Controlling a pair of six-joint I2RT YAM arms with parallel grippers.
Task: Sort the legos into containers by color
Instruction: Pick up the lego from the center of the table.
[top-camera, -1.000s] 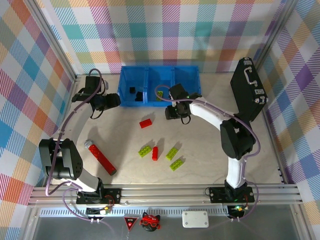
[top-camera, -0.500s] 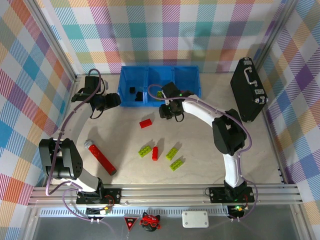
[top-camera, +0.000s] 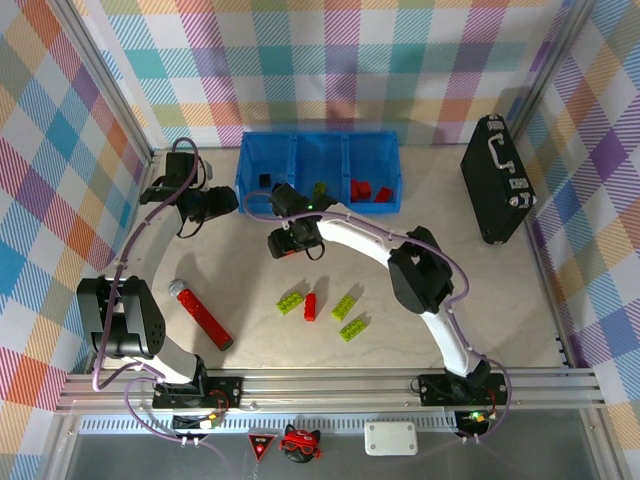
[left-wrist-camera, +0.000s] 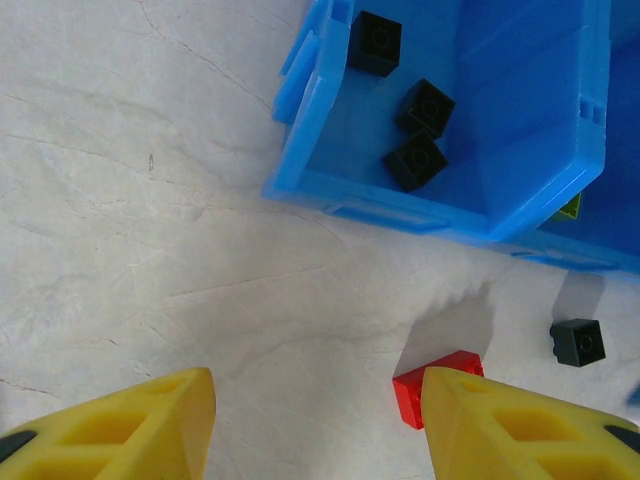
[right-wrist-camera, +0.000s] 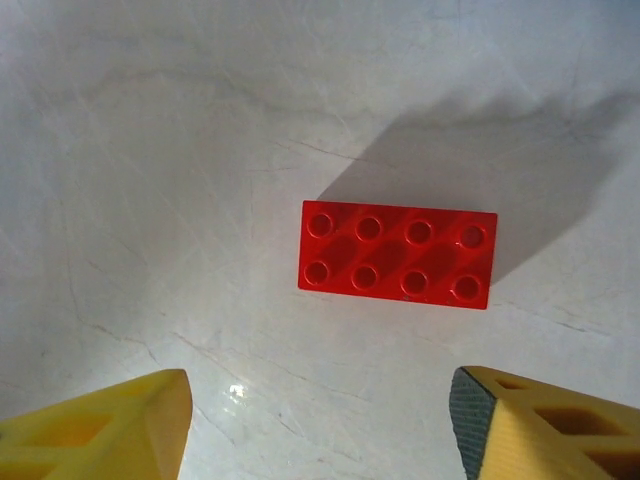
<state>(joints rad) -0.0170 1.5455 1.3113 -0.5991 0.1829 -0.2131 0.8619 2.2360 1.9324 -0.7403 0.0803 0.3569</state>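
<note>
Pale table (top-camera: 450, 250) under everything. Right arm (top-camera: 400, 245) stretched left across it, left arm (top-camera: 150, 235) arched along the left wall. Containers (top-camera: 320, 136), three joined blue bins, just beyond both grippers. Black briefcase (top-camera: 495, 180) far right of the right gripper (right-wrist-camera: 320, 420), by the right wall. Long red bar (top-camera: 203, 315), black end, well behind the left gripper (left-wrist-camera: 315, 420), toward the bases.

Right gripper: open, yellow fingers wide apart, nothing held, pointed down at the table just short of the bins' near wall. Left gripper: open too, bare table between the fingers, just off the left bin's outer near corner.

Legos:
- Eight-stud red brick (right-wrist-camera: 397, 254) flat on the table, studs up, right ahead of the right gripper's gap, a bit toward the right finger, touching neither.
- From the left wrist, a red piece (left-wrist-camera: 425, 385) just ahead of the right-hand finger, partly hidden by it. Same brick or not, cannot tell.
- Three black bricks (left-wrist-camera: 414, 160) in the left bin, ahead and right of the left gripper.
- Lime brick (top-camera: 320, 187) in the middle bin and red bricks (top-camera: 365, 190) in the right bin, both beyond and right of the right gripper.
- Loose group behind the right gripper, toward the bases: three lime bricks (top-camera: 346, 306) plus one small red brick (top-camera: 310, 306), close together.
</note>
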